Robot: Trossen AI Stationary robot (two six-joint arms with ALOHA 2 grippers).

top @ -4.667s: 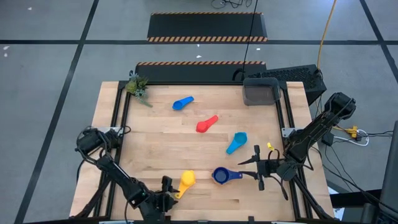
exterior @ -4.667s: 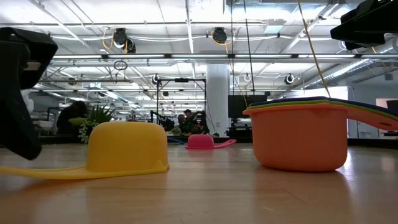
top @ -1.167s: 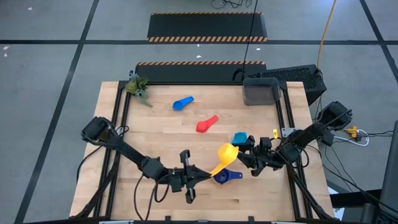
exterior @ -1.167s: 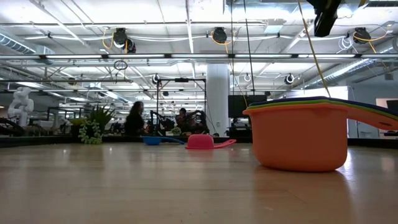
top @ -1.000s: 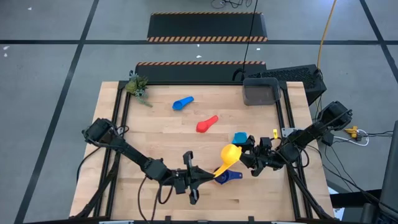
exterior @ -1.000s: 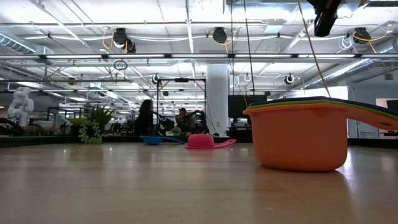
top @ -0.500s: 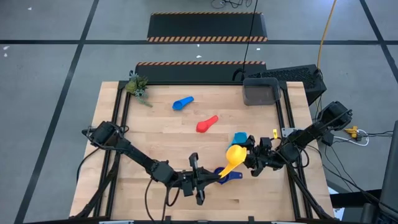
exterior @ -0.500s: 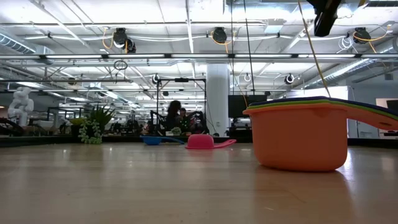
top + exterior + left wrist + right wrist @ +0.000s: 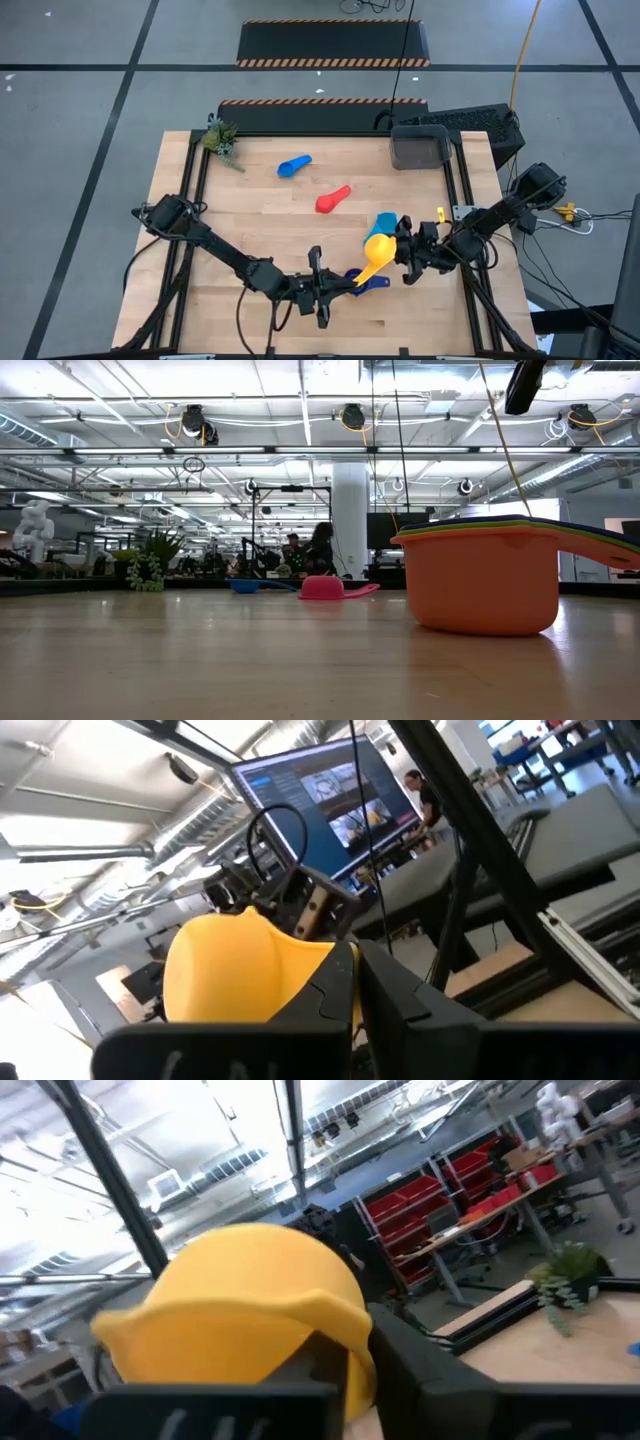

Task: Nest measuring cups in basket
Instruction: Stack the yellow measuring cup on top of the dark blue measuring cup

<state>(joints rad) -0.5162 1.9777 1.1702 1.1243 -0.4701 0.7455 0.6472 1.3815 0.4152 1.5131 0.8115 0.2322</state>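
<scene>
Since the earlier frames the yellow cup (image 9: 378,248) has travelled from the front edge to mid-air; the left gripper (image 9: 340,282) pinches its handle, the right gripper (image 9: 404,250) closes on its bowl; a poorly timed release could drop it; the navy stack (image 9: 362,280) sits below, the light blue cup (image 9: 386,221) beside, the basket (image 9: 419,148) well apart.

Bright, even overhead light — glaring ceiling strips, soft shadows, blurred close-up wrist foregrounds.
</scene>
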